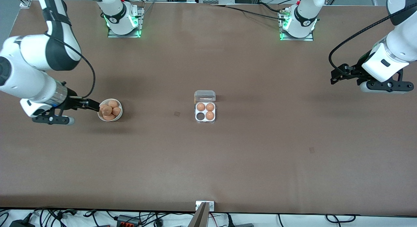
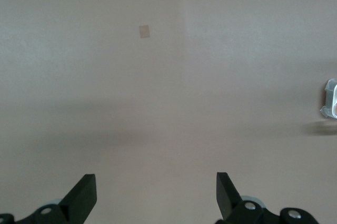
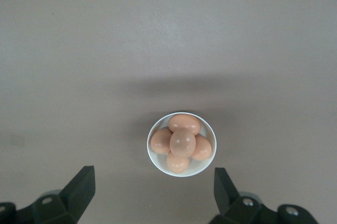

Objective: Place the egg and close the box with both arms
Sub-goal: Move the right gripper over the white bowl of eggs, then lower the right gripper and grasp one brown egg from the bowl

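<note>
The box (image 1: 205, 117) lies open mid-table, its clear lid (image 1: 205, 96) folded back toward the arms' bases. Three of its cells hold orange-brown eggs (image 1: 209, 115); the fourth cell (image 1: 199, 116) is dark and empty. A white bowl (image 1: 121, 113) toward the right arm's end holds several more, one egg (image 1: 107, 110) lying on top. My right gripper (image 1: 95, 105) hovers open just beside the bowl (image 3: 197, 168), which shows ahead of the right gripper (image 3: 154, 187) with the top egg (image 3: 182, 142). My left gripper (image 1: 337, 75) waits open over bare table; the left wrist view shows the left gripper (image 2: 156, 190) empty, with an edge of the box (image 2: 330, 98).
Small tape marks (image 1: 177, 113) (image 1: 311, 150) lie flat on the brown table; one tape mark (image 2: 144, 31) shows in the left wrist view. Both arm bases (image 1: 123, 23) (image 1: 297, 26) stand along the table edge farthest from the front camera. A bracket (image 1: 204, 205) sits at the near edge.
</note>
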`<state>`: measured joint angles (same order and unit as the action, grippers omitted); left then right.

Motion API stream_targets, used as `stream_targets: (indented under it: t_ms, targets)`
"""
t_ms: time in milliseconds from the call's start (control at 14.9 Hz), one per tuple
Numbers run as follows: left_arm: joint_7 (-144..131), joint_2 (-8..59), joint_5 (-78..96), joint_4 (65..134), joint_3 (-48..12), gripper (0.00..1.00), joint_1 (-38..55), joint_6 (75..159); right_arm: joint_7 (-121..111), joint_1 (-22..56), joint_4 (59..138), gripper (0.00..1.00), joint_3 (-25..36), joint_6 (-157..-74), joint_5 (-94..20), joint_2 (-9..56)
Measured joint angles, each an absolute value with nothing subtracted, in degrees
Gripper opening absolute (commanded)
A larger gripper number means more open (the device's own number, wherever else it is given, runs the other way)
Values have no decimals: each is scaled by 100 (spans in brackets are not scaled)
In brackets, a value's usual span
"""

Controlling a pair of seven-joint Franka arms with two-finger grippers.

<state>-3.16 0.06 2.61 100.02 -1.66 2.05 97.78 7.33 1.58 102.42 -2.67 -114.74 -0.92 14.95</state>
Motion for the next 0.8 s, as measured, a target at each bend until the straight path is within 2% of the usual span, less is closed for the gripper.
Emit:
stream_targets:
  t_ms: [401, 803]
  targets:
    - [-318, 22, 261, 9978, -166, 100, 205, 9778, 491, 164, 10295, 100, -260, -12010, -79, 2076]
    - [-319, 22, 261, 9955, -253, 100, 227, 9778, -23, 165, 10596, 100, -260, -12135, -76, 2388]
